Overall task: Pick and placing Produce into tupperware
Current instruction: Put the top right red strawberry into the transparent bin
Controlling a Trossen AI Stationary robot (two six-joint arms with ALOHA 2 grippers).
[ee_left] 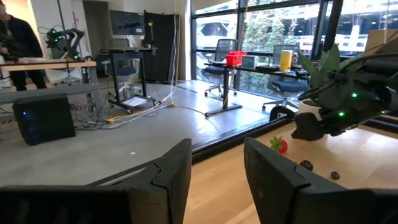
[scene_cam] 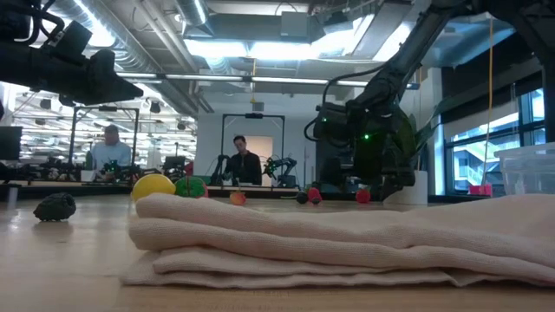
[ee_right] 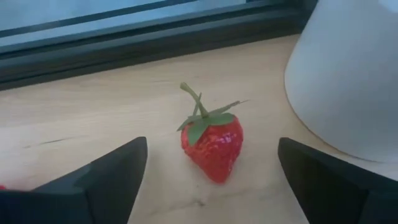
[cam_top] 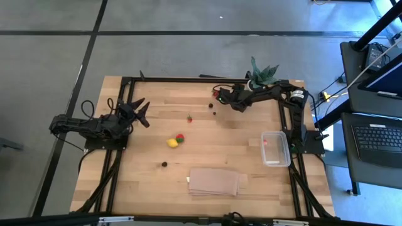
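Note:
My right gripper [ee_right: 211, 180] is open at the table's far side. Its fingers stand on either side of a small red strawberry [ee_right: 211, 146], which lies on the wood beside the white pot [ee_right: 348, 74]; they do not touch it. In the high view this gripper [cam_top: 221, 97] is left of the plant. My left gripper [cam_top: 141, 112] is open and empty at the table's left. A yellow piece [cam_top: 172, 143], a red-and-green piece [cam_top: 180, 139], a red piece [cam_top: 189, 117] and dark berries [cam_top: 164, 164] lie on the table. The clear tupperware [cam_top: 276, 148] stands at the right with one red piece [cam_top: 265, 142] inside.
A folded tan cloth [cam_top: 215, 181] lies near the front edge and fills the low view's foreground [scene_cam: 347, 243]. The spiky green plant [cam_top: 260, 72] in its white pot stands at the far edge, close to my right gripper. People show in the room behind [scene_cam: 245, 160].

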